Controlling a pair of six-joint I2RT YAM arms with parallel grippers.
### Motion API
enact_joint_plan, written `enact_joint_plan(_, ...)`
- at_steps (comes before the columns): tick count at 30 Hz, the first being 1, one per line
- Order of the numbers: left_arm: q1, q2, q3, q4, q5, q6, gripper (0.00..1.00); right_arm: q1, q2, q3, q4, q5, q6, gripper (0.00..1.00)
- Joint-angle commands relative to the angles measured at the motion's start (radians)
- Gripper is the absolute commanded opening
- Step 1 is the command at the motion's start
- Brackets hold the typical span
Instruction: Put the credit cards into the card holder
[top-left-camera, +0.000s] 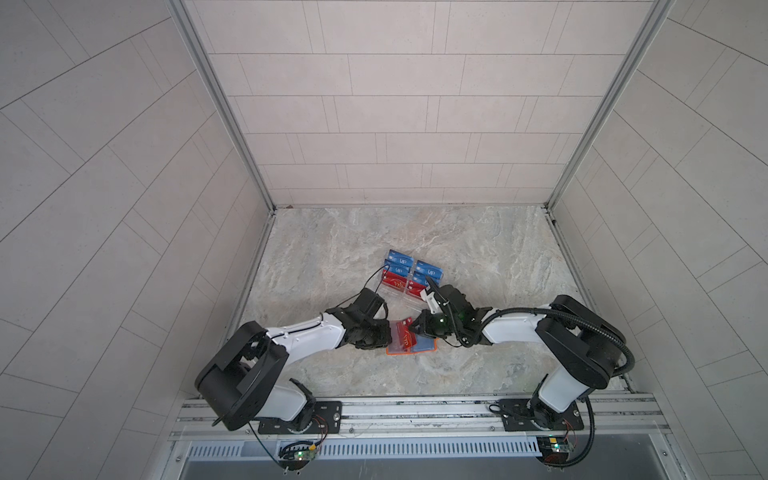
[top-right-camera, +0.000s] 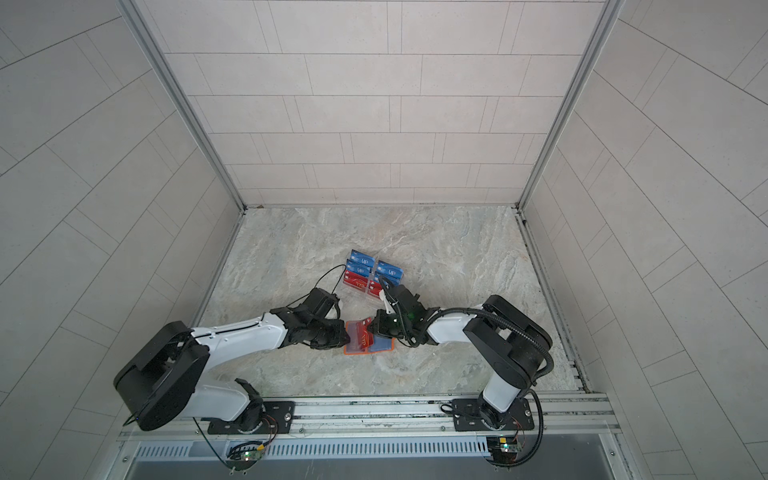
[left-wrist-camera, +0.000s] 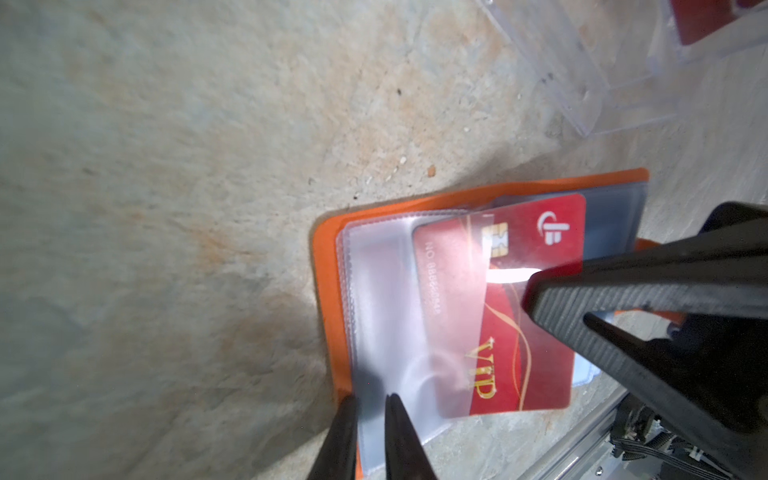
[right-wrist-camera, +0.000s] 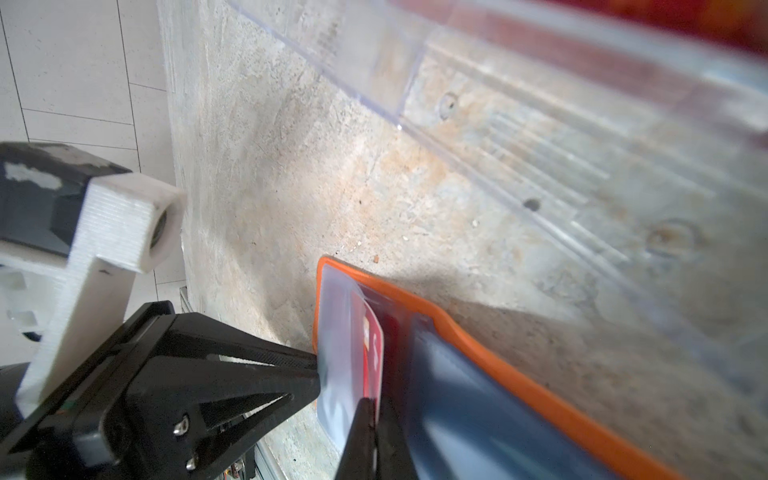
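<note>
The orange card holder (top-left-camera: 409, 353) (top-right-camera: 365, 353) lies open on the stone table between both arms. My left gripper (left-wrist-camera: 370, 399) (top-left-camera: 390, 338) is shut on its cover edge and clear sleeves (left-wrist-camera: 386, 316). A red credit card (left-wrist-camera: 528, 332) (right-wrist-camera: 374, 345) with gold "VIP" lettering sits partly inside one clear sleeve. My right gripper (right-wrist-camera: 372, 405) (top-left-camera: 411, 328) is shut on the card's outer edge. Something blue (right-wrist-camera: 478, 407) shows under the sleeves of the holder's other half. More blue and red credit cards (top-left-camera: 398, 261) stand in racks farther back.
Two clear acrylic tiered racks (top-left-camera: 411, 291) (top-right-camera: 374, 286) stand just behind the card holder, close to the right wrist; their front lips appear in the wrist views (left-wrist-camera: 582, 75) (right-wrist-camera: 519, 137). Tiled walls close in the table's left, right and back sides. A metal rail (top-left-camera: 415, 409) runs along the front.
</note>
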Motion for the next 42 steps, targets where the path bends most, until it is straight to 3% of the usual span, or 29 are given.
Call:
enact_joint_plan(1,-0.003,-0.012,-0.01,0.002,0.031,-0.019,0.18,0.025,0.0,-0.003,-0.068,0.072,0.017,0.0)
enact_joint_plan(8,-0.002,-0.034,0.01,-0.013,0.031,-0.03,0.19,0.036,-0.05,0.031,-0.261,0.086,-0.042,0.23)
enact_joint_plan(13,-0.003,-0.057,0.026,-0.034,0.021,-0.029,0.2,0.036,-0.073,0.07,-0.359,0.097,-0.084,0.32)
enact_joint_plan(21,-0.003,-0.062,0.043,-0.082,-0.073,-0.013,0.3,0.049,-0.068,0.123,-0.456,0.082,-0.115,0.34)
enact_joint_plan(32,-0.002,-0.048,0.051,-0.053,-0.047,0.007,0.23,0.084,-0.011,0.167,-0.441,0.055,-0.089,0.34)
enact_joint_plan(42,-0.002,-0.023,0.037,-0.027,-0.031,0.014,0.26,0.091,0.028,0.211,-0.405,0.035,-0.071,0.34)
